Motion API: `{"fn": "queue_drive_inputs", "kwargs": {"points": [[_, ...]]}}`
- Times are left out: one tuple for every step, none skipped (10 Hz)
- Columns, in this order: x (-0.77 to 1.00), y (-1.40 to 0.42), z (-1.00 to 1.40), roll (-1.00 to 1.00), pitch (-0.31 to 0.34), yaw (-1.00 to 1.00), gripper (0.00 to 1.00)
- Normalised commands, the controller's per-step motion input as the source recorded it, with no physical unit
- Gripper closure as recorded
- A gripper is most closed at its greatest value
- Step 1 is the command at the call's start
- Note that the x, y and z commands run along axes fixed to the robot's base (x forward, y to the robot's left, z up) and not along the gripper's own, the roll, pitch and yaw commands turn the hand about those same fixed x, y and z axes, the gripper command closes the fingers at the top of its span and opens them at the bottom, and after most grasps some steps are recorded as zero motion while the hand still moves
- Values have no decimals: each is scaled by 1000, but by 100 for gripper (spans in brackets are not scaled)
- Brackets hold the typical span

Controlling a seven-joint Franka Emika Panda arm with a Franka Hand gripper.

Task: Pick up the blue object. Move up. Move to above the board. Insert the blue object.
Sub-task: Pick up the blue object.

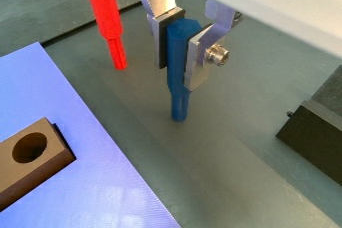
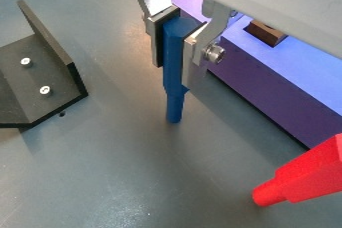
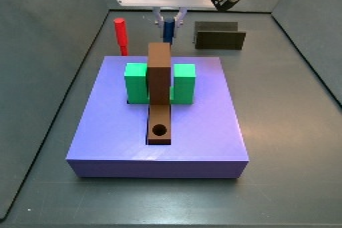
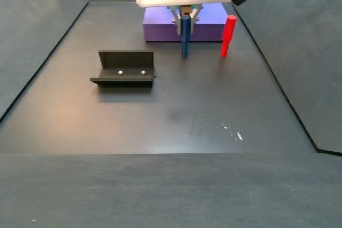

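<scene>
Blue object (image 1: 179, 80): stepped peg, thicker above and narrower below, standing upright on the grey floor (image 2: 120, 172), its lower end touching or just at the floor in both wrist views; upper part sits between the fingers.
Gripper (image 2: 178, 32): at the far end of the floor behind the lavender slab in a side view (image 3: 168, 17); jaws pinch the blue object near its top, a silver plate with dark pad on each side (image 1: 201, 57).
Gripper contact: pads appear pressed against the peg in both wrist views; no gap visible.
Red peg (image 1: 107, 22): upright on the floor, near the blue object but apart from it; in a side view (image 4: 229, 35) it stands just beside the blue object, clear of the gripper.
Board (image 3: 159, 87): long narrow brown strip lying along the top of the lavender slab (image 3: 201, 132), round hole near the end away from the gripper.
Green block (image 3: 136, 82): flanks the board at mid length, touching both of its sides.
Board in wrist view: only the holed end shows (image 1: 30, 152), on the slab, well apart from the blue object.
Fixture (image 4: 123, 68): dark L-shaped bracket on a base plate, on the floor, well apart from slab and pegs; in a wrist view (image 2: 40, 72) two screws show on its plate.
Blue object vs board: not above the board; on the floor beside the slab's edge.
</scene>
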Motion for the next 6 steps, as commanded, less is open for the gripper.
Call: {"fn": "queue_drive_inputs", "kwargs": {"points": [[0, 0, 0, 0, 0, 0, 100], [0, 0, 0, 0, 0, 0, 100], [0, 0, 0, 0, 0, 0, 100], [0, 0, 0, 0, 0, 0, 100], [0, 0, 0, 0, 0, 0, 100], [0, 0, 0, 0, 0, 0, 100]]}}
